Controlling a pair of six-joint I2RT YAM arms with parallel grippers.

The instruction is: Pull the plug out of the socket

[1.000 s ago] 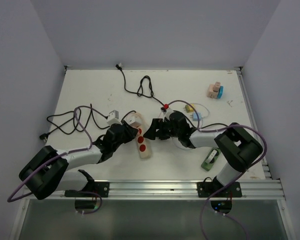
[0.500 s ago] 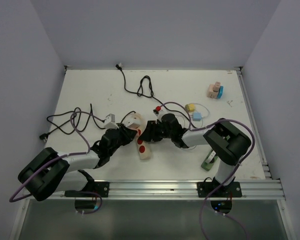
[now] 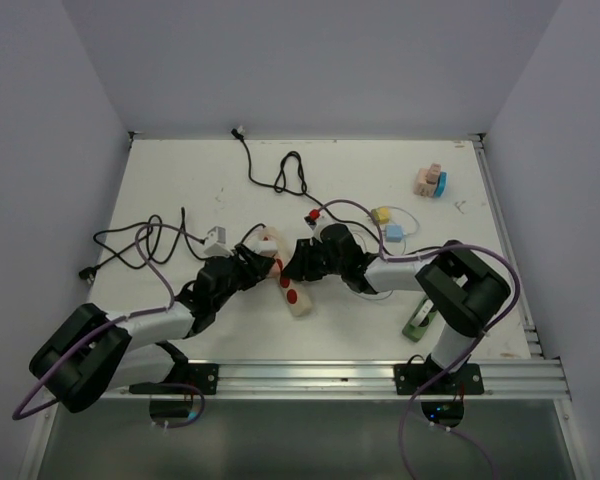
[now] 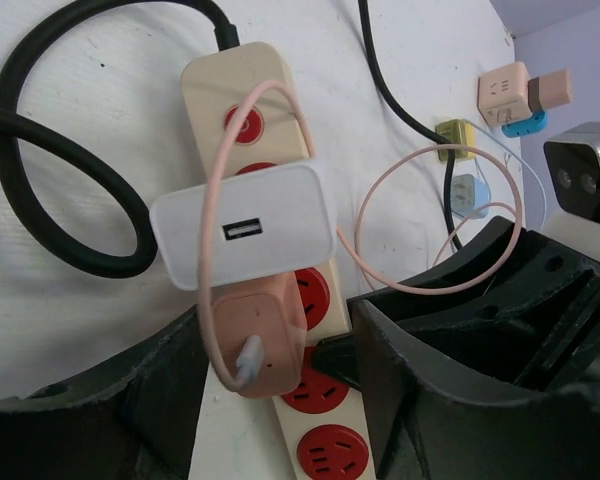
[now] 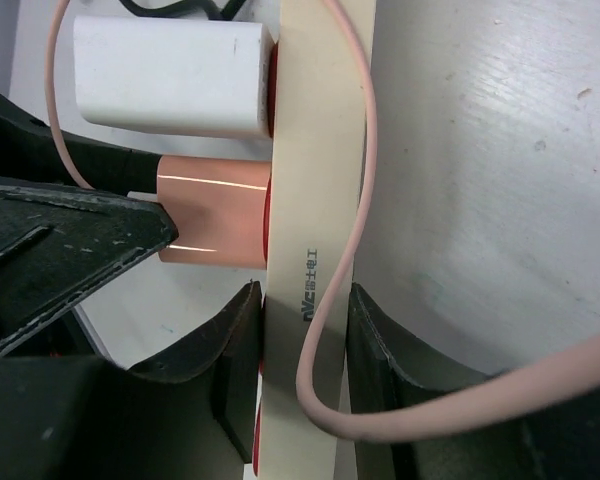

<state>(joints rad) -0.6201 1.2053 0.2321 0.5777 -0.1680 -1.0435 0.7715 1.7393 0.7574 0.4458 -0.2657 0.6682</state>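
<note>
The cream socket strip (image 4: 220,95) with red outlets lies mid-table (image 3: 298,298). A pink plug (image 4: 255,335) with a pink cable (image 4: 390,285) sits in it, next to a white USB charger (image 4: 245,235). My left gripper (image 4: 275,325) is open, one finger on each side of the pink plug with small gaps. My right gripper (image 5: 305,330) is shut on the socket strip (image 5: 315,150) just below the pink plug (image 5: 215,210), the pink cable (image 5: 320,340) hanging loose in front of it. In the top view the left gripper (image 3: 263,268) and right gripper (image 3: 292,268) meet over the strip.
Black cables loop at the left (image 3: 140,245) and back (image 3: 290,175). A white adapter (image 3: 216,238) lies beside the left arm. Small pink-and-blue (image 3: 430,181), yellow (image 3: 380,215) and blue (image 3: 393,232) adapters sit at the back right. A green object (image 3: 420,320) lies by the right arm.
My right gripper has closed onto the socket strip. My left gripper has opened from around the pink plug. The right wrist shifted slightly left.
</note>
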